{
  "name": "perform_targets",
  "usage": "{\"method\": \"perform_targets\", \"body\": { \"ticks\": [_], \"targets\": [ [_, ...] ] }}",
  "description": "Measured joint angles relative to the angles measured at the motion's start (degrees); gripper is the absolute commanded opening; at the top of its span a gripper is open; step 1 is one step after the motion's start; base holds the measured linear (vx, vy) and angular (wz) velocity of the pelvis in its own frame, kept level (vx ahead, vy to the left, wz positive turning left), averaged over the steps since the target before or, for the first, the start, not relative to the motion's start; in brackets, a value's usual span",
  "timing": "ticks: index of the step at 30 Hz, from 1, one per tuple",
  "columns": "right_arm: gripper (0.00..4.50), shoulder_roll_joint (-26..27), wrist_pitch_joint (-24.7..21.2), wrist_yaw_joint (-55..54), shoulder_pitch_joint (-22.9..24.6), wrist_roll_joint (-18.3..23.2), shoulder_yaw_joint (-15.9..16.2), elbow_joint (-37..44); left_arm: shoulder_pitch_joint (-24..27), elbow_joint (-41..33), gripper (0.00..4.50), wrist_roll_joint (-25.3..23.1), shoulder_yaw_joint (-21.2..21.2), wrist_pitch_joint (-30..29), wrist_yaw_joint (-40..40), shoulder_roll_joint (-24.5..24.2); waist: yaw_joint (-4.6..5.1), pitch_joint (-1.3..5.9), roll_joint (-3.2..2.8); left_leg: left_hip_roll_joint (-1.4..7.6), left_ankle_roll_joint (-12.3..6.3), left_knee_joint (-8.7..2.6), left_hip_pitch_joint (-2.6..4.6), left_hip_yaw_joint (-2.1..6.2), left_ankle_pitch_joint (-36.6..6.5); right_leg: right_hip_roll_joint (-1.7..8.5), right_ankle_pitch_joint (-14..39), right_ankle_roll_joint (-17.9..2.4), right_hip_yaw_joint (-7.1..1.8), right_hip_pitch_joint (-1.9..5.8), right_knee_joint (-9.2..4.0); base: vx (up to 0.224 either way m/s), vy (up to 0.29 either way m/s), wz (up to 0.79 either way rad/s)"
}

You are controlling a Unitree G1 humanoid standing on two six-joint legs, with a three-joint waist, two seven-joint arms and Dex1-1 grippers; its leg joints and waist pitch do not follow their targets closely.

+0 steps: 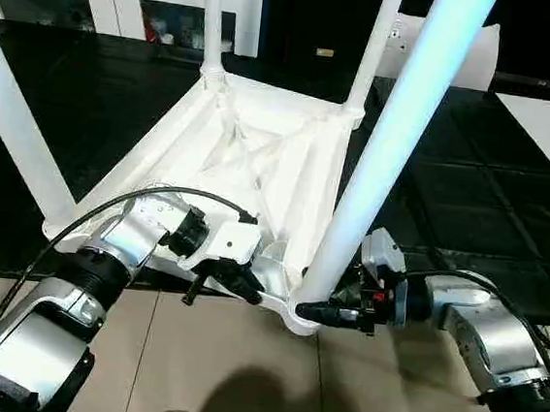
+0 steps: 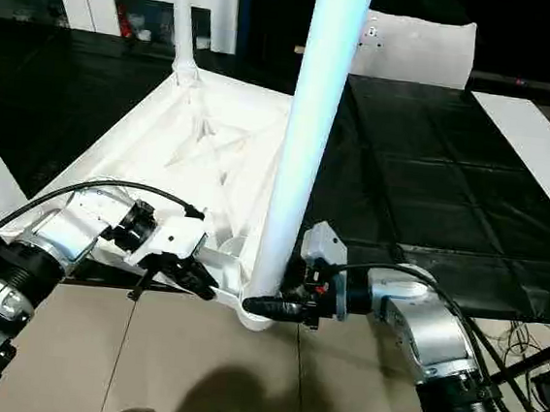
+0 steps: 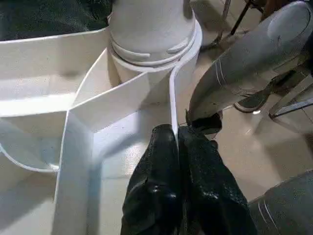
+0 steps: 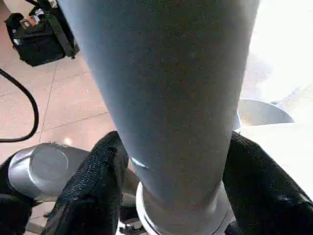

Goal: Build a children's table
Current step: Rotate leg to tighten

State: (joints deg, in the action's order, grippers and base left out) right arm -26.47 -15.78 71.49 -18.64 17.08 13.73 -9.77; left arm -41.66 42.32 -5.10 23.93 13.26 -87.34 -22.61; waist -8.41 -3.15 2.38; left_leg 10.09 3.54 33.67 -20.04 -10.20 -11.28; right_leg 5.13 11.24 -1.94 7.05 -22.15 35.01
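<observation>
A: Children's table (image 1: 260, 156), the all-white plastic one with a ribbed square top, lies upside down on the dark surface (image 1: 469, 215), four long tapered round legs pointing up. What's on the left?

B: Left gripper (image 3: 177, 147) has its two black fingers pinched tight on a thin upright rib of the underside, just beside the near corner socket (image 3: 152, 34).

A: And to the right?

B: Right gripper (image 4: 171, 161) straddles the near leg (image 1: 398, 140) low by its socket, fingers (image 4: 93, 186) on either side; I cannot tell whether they press it
</observation>
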Motion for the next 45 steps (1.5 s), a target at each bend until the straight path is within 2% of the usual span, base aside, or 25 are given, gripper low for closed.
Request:
{"method": "perform_targets", "body": {
  "ticks": [4, 8, 14, 17, 19, 24, 29, 32, 33, 35, 37, 38, 42, 45],
  "targets": [
    [2.22, 0.59, -0.54, -0.62, 0.3, 0.07, -0.36, 0.12, 0.1, -0.02, 0.0, 0.54, -0.43, -1.03, -0.28, -0.01, 0.02, 0.0, 0.0, 0.0, 0.0, -0.01, 0.0, 0.0, 0.0, 0.0, 0.0, 0.0, 0.0, 0.0, 0.0, 0.0, 0.0, 0.0],
    [2.06, 1.04, -0.62, -1.49, 0.41, 0.11, -0.4, 0.18, 0.2, -0.1, 0.0, 0.91, -0.59, -1.69, -0.24, -0.05, 0.08, 0.01, -0.02, 0.0, 0.0, 0.0, 0.02, 0.0, 0.0, 0.0, 0.0, 0.0, 0.0, 0.0, 0.01, 0.0, 0.0, 0.0],
    [2.01, 1.77, -0.53, -2.7, 0.75, 0.05, -0.43, 0.35, 0.43, -0.4, 0.0, 0.99, -0.87, -2.54, -0.17, -0.32, 0.3, 0.01, -0.01, 0.0, 0.01, -0.01, 0.04, 0.0, 0.01, -0.01, 0.0, 0.0, 0.0, 0.02, 0.06, 0.0, 0.0, 0.0],
    [2.0, 3.67, -0.77, -5.09, 1.31, -0.31, -0.79, 0.62, 0.51, -0.39, 0.0, 0.92, -1.55, -4.9, 0.16, -0.36, 0.48, 0.01, -0.01, 0.02, 0.06, -0.03, 0.05, 0.0, 0.03, -0.01, 0.0, 0.01, 0.0, 0.12, 0.11, 0.0, 0.0, 0.0],
    [1.99, 6.28, -2.85, -8.98, 1.99, -0.59, -2.17, 0.83, 0.48, -0.16, 0.0, 0.28, -1.9, -6.61, 1.85, -0.44, 0.71, 0.01, -0.02, 0.02, 0.12, -0.05, 0.23, 0.01, 0.07, -0.02, 0.15, 0.3, 0.0, 0.25, 0.13, 0.0, 0.0, 0.0],
    [1.99, 14.24, -6.03, -25.0, 2.29, -3.12, -5.99, 0.37, -0.9, 2.6, 0.0, -2.01, -3.94, -11.08, 10.74, 1.53, 2.65, 0.01, -0.01, 0.01, 0.23, -0.06, 0.82, 0.03, 0.14, -0.02, 0.16, 0.35, 0.0, 0.43, 0.0, 0.0, 0.0, 0.0],
    [1.99, 23.05, -6.63, -44.13, 0.4, -6.8, -10.63, -2.11, -1.65, 4.56, 0.0, -2.58, -6.19, -15.93, 21.52, 6.48, 5.07, 0.01, 0.03, -0.04, 0.23, -0.05, 0.83, 0.23, 0.14, -0.01, 0.17, 0.37, 0.25, 0.43, -0.65, 0.0, 0.0, 0.0],
    [1.99, 27.3, -7.26, -54.13, -2.07, -8.81, -12.69, -4.02, -2.18, 6.18, 0.0, -2.57, -7.83, -17.17, 27.07, 9.34, 5.95, 0.02, 0.03, -0.06, 0.22, -0.09, 0.5, 0.3, 0.13, -0.03, 0.16, 0.35, 0.29, 0.27, -0.97, 0.0, 0.0, 0.0],
    [2.34, 28.78, -7.22, -57.04, -2.67, -9.16, -13.77, -4.47, -2.77, 6.92, 0.0, -2.58, -8.17, -17.2, 28.66, 10.08, 6.08, 0.02, 0.06, -0.09, 0.21, -0.08, 0.5, 0.29, 0.13, -0.03, 0.05, 0.3, 0.22, 0.21, -0.97, 0.0, 0.0, 0.0],
    [2.69, 29.59, -7.03, -59.09, -3.22, -9.62, -13.98, -4.66, -3.44, 7.61, 0.0, -2.59, -8.14, -17.11, 29.31, 10.39, 6.1, 0.01, 0.09, -0.17, 0.2, -0.06, 0.4, 0.26, 0.13, -0.03, -0.51, 0.24, 0.07, 0.12, -0.98, 0.0, 0.0, 0.0],
    [2.71, 30.37, -5.94, -59.74, -3.21, -9.87, -13.98, -4.66, -3.46, 7.63, 0.0, -2.72, -7.8, -15.55, 29.09, 10.05, 5.99, 0.01, 0.09, -0.16, 0.11, -0.14, 0.34, 0.24, 0.05, -0.04, -0.97, 0.25, 0.05, 0.01, -0.92, 0.0, 0.0, 0.0],
    [2.91, 30.5, -5.79, -59.81, -3.17, -9.92, -13.98, -4.62, -3.49, 7.63, 0.0, -3.12, -7.3, -14.19, 28.58, 9.79, 5.83, 0.01, 0.08, -0.15, 0.12, -0.3, 0.24, 0.24, 0.06, -0.06, -1.06, 0.1, 0.05, -0.11, -0.9, 0.0, 0.0, 0.0],
    [3.24, 29.47, -4.12, -58.02, -0.64, -9.96, -13.22, -2.99, -4.01, 8.44, 0.0, -4.06, -5.56, -7.19, 26.15, 8.54, 4.49, 0.01, 0.06, -0.08, -0.11, -0.7, -0.27, 0.21, 0.33, -0.18, -0.88, -0.12, 0.05, -0.87, -0.71, 0.013, -0.006, 0.0],
    [3.55, 25.87, -3.55, -54.99, 2.67, -10.7, -10.56, 0.71, -5.18, 10.2, 0.0, -4.65, -4.89, -3.23, 24.21, 7.52, 3.16, 0.0, 0.05, -0.08, -0.14, -0.69, -0.34, 0.18, 0.32, -0.17, -0.78, -0.19, 0.05, -0.92, -0.65, 0.0, 0.0, 0.0]
  ]
}}
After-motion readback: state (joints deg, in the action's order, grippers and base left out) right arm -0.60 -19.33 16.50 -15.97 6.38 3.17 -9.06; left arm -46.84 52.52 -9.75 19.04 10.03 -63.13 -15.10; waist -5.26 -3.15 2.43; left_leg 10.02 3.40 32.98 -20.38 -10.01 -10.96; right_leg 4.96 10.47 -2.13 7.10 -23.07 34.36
